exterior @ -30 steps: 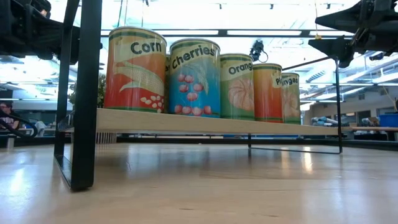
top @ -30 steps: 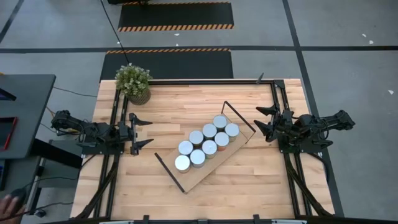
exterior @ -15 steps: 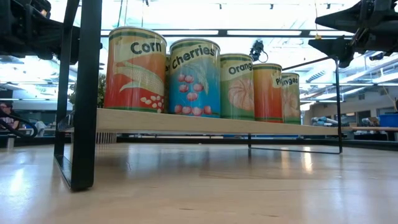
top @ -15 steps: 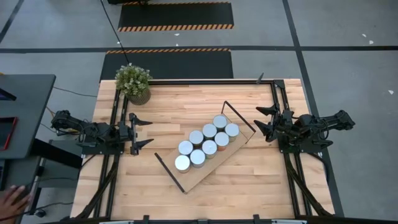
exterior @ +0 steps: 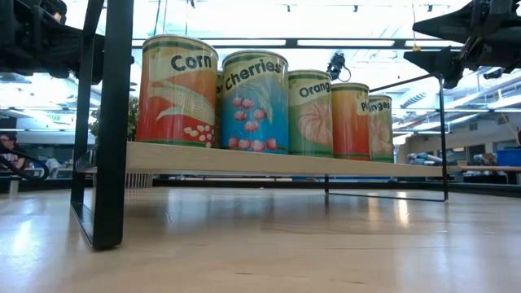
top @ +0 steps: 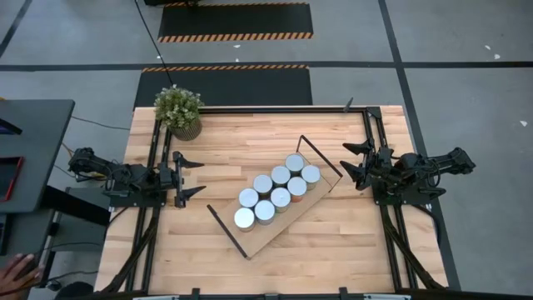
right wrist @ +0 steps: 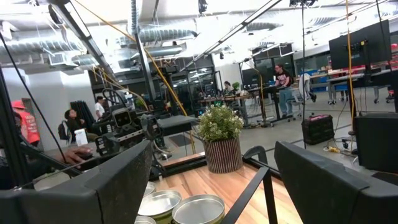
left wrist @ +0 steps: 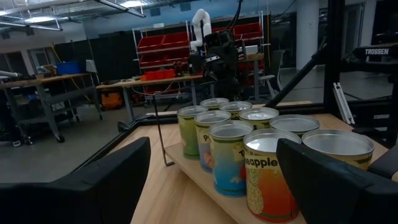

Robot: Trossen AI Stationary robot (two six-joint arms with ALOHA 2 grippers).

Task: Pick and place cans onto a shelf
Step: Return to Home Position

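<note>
Several cans [top: 275, 193] with silver tops stand upright in two rows on the shelf [top: 271, 236], a light-wood board lying slantwise in the middle of the table. In the low view the cans [exterior: 254, 102] show fruit and corn labels, and the shelf [exterior: 269, 161] sits raised on black wire frames. My left gripper [top: 200, 176] hovers open at the table's left side, pointing level at the cans [left wrist: 230, 155]. My right gripper [top: 344, 158] hovers open at the right side, beyond the shelf's far end. Neither has anything between its fingers.
A potted green plant [top: 178, 111] stands at the table's far left corner, also seen in the right wrist view [right wrist: 221, 140]. Black arm frames run along the left and right edges. A person's hand [top: 17, 268] shows off the table's near left. Bare wood lies near the front.
</note>
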